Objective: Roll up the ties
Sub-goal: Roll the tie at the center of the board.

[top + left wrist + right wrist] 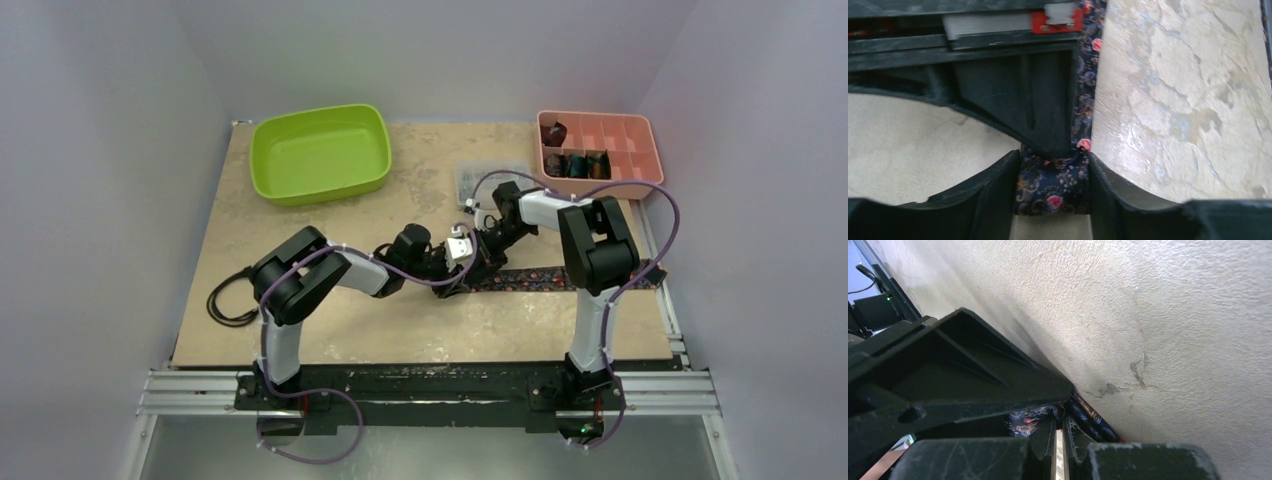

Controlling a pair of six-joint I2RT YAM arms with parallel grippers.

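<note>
Holding the tie (1053, 185) with my left fingers (993, 200), I squeeze its thick, folded-over end from both sides. The cloth is soft and dark blue-black, with tiny gold swirls and little pink-red flowers on it. The rest of it is a long, thin, flat strip lying on the table (400, 335). It runs from the middle toward the right edge, closer to the near edge than the far one. My right fingers (1040, 442) are pressed tight together, right up against that folded end. I cannot tell if any cloth is pinched between them. All my fingers are hard, black and a bit scratched. The table top is pale, rough and looks like stone. A pink tray (640, 150) with little square boxes sits at the far right corner, and small rolled ties (575, 165) sit in some of them. A smooth green tub (320, 155) with round corners sits near the far left corner.
</note>
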